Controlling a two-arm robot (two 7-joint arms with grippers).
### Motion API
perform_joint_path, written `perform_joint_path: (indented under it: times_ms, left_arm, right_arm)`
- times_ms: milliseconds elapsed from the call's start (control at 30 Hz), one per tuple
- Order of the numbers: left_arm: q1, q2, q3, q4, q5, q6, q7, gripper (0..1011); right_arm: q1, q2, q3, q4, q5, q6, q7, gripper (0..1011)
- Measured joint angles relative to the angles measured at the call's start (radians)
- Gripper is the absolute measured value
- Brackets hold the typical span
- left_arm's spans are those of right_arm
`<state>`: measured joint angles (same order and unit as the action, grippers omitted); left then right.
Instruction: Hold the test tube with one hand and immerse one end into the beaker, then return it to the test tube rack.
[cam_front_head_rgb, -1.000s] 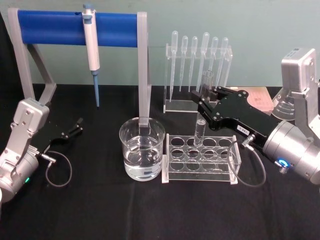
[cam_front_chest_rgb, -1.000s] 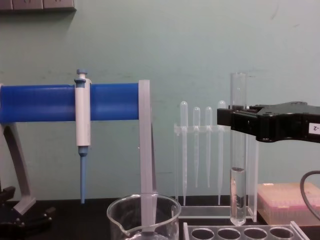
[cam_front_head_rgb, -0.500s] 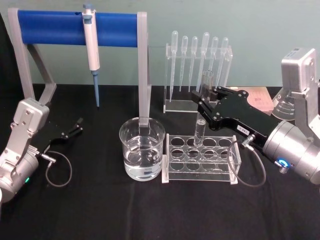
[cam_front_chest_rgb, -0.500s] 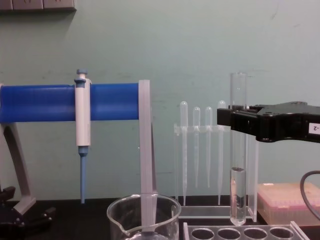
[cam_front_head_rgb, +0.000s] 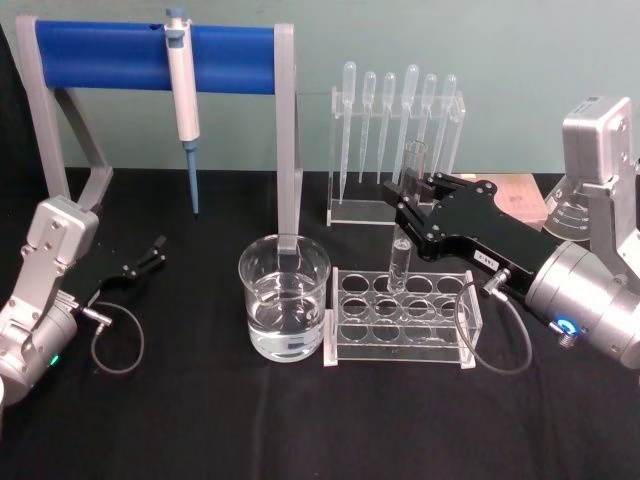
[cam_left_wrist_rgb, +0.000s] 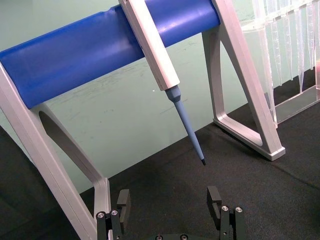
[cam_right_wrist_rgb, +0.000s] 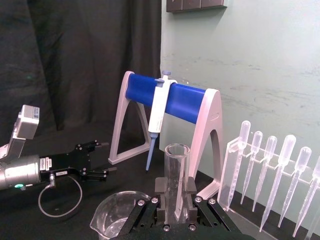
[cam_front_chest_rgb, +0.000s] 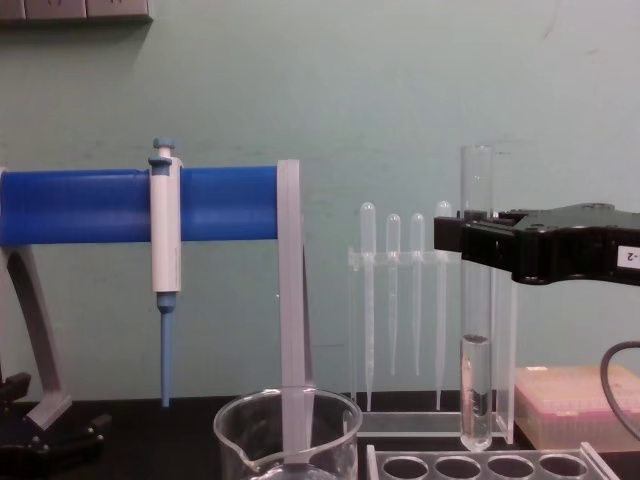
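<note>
My right gripper (cam_front_head_rgb: 412, 196) is shut on the test tube (cam_front_head_rgb: 399, 260) and holds it upright; the tube's round bottom hangs just above the back row of the clear rack (cam_front_head_rgb: 400, 318). In the chest view the test tube (cam_front_chest_rgb: 476, 300) has liquid in its lower part, with the black right gripper (cam_front_chest_rgb: 470, 236) clamped below its rim. The right wrist view shows the test tube (cam_right_wrist_rgb: 177, 170) between the pads. The beaker (cam_front_head_rgb: 285, 300), part full of clear liquid, stands left of the rack. My left gripper (cam_front_head_rgb: 150, 256) rests open at the far left, its fingers (cam_left_wrist_rgb: 214, 196) wide apart.
A blue-barred stand (cam_front_head_rgb: 150, 55) at the back left carries a white-and-blue micropipette (cam_front_head_rgb: 182, 90). Behind the rack stands a clear holder of several plastic pipettes (cam_front_head_rgb: 395, 130). A pink box (cam_front_chest_rgb: 575, 400) sits at the back right. Black cloth covers the table.
</note>
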<state>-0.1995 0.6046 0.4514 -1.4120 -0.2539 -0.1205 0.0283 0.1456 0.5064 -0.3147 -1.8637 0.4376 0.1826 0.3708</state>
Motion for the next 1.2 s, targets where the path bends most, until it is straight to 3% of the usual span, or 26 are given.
perform_joint_path:
  times_ms: [1200]
  left_arm:
    - [0.0,0.0,0.0,0.0,0.0,0.0,0.0,1000]
  right_arm:
    - [0.0,0.0,0.0,0.0,0.0,0.0,0.0,225]
